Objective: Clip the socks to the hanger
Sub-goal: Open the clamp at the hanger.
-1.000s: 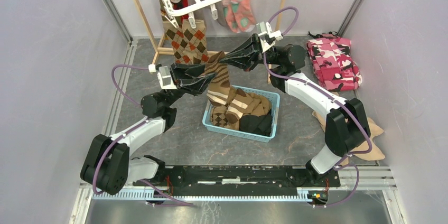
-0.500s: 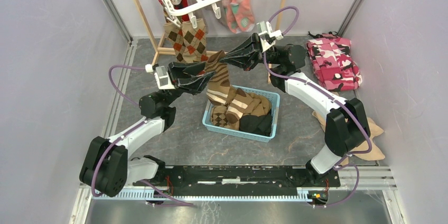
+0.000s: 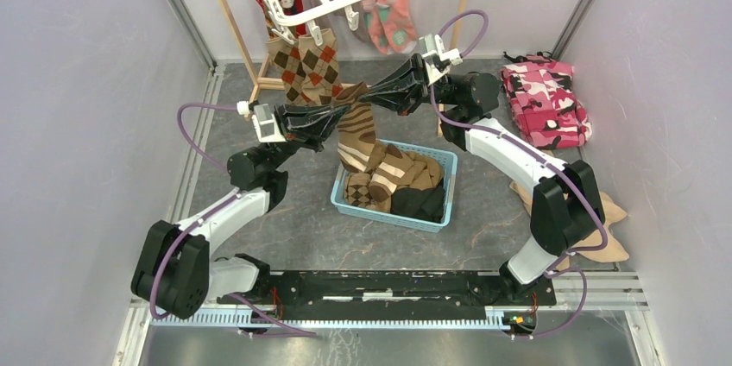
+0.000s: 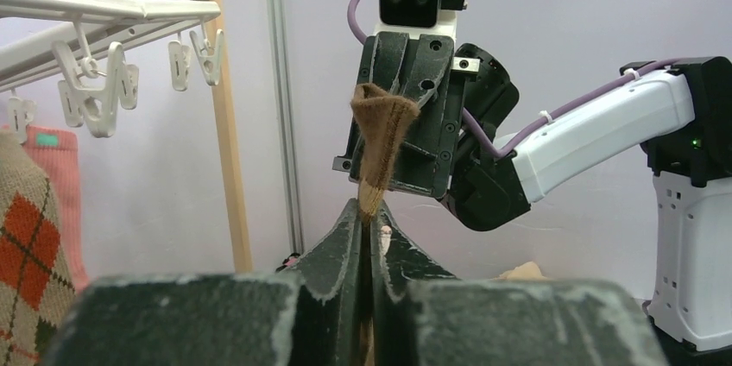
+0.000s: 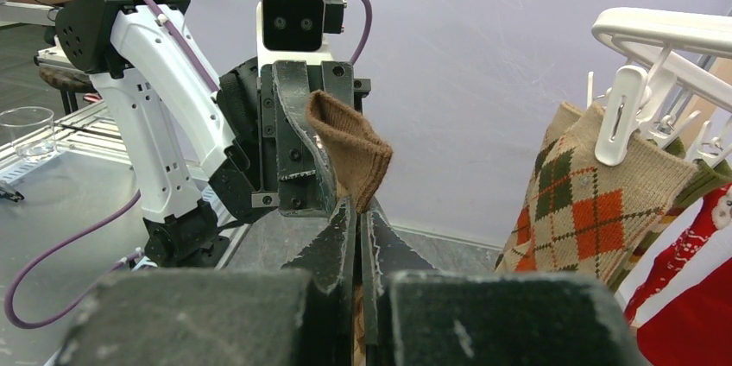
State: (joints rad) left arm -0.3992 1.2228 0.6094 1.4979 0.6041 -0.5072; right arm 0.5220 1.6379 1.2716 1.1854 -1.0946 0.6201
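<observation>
Background: grey surface (image 3: 293, 228) lying below.
Grip: left end effector (image 3: 343, 116) and right end effector (image 3: 361, 94) both clamping cuff of brown striped knit sock (image 3: 354, 137).
Advice: raising cuff taut to white plastic hanger (image 4: 129, 8) clip.

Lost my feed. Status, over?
Left gripper and right gripper shut on one brown sock, above basket. Hanger beyond, some clips free. Nothing seen blocking.

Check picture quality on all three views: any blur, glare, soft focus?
Top external: sharp, even light, no glare. Left wrist: left fingers soft up close, sock crisp. Right wrist: right fingers soft up close, white hanger bright with little surface detail.
</observation>
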